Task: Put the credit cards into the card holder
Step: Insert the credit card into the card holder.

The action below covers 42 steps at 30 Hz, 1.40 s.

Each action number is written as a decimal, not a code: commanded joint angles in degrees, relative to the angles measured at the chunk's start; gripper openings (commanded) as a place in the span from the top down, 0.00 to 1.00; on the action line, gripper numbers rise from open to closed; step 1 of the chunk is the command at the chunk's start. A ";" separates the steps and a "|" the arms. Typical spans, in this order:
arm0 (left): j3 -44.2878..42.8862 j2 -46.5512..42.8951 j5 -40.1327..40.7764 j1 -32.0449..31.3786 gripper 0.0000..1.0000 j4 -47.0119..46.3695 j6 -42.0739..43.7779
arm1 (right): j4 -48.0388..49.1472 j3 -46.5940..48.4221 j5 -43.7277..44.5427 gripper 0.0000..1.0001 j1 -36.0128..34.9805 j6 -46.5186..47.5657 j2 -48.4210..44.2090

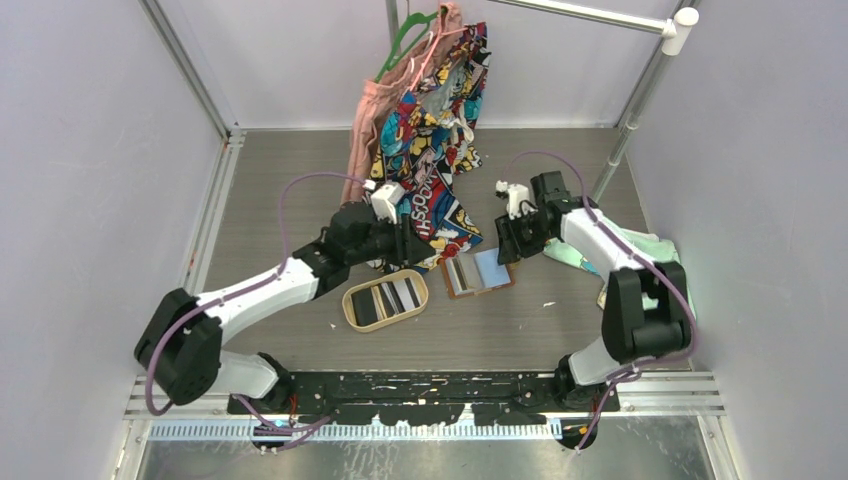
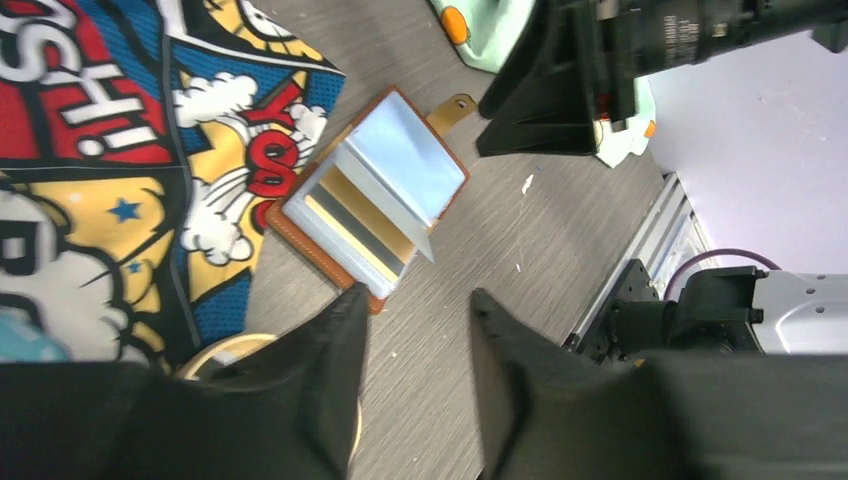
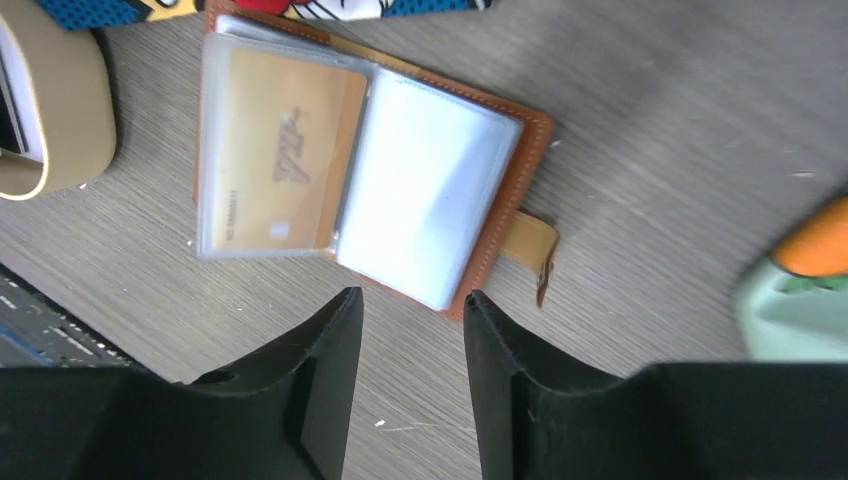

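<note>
Tan card holder (image 1: 478, 272) open on bench (image 1: 500, 335), yellow card (image 3: 280, 150) sleeved inside (credit cards (image 1: 395, 297) in tray (image 1: 347, 305) left of it). Left gripper (image 2: 415, 330), right gripper (image 3: 412, 330) near it: both apart, empty.

Comic-print cloth (image 2: 120, 150): big white "SH!" on red, the word cut off at the picture's edge, and red "YO" on a white burst (at the cloth's edge next to the card holder (image 2: 370, 200)).
Same cloth, top view: white lettering on a red patch, too small to read.
Yellow card (image 3: 280, 150): a faint slanted logo and a row of small digits under the clear sleeve, both too blurred to read.
Right gripper's black wrist: fine white markings, unreadable.
</note>
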<state>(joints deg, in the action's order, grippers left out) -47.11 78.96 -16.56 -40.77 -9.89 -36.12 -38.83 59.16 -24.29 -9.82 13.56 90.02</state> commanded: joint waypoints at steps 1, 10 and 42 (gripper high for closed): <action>2.93 -8.06 0.46 3.13 0.52 -0.50 5.26 | 2.58 -1.00 0.70 0.53 0.18 5.33 -9.11; 11.89 -21.62 4.41 6.81 0.10 2.63 5.20 | 6.22 -0.24 -9.38 0.88 -6.78 -0.46 -0.36; 19.39 -28.42 14.02 6.90 0.47 23.16 -4.00 | 17.31 8.55 -17.58 0.42 -25.39 -16.57 1.84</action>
<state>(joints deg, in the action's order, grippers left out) -26.87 52.36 -8.82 -34.09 7.92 -38.87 -30.26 67.92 -42.28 -30.26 10.68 88.99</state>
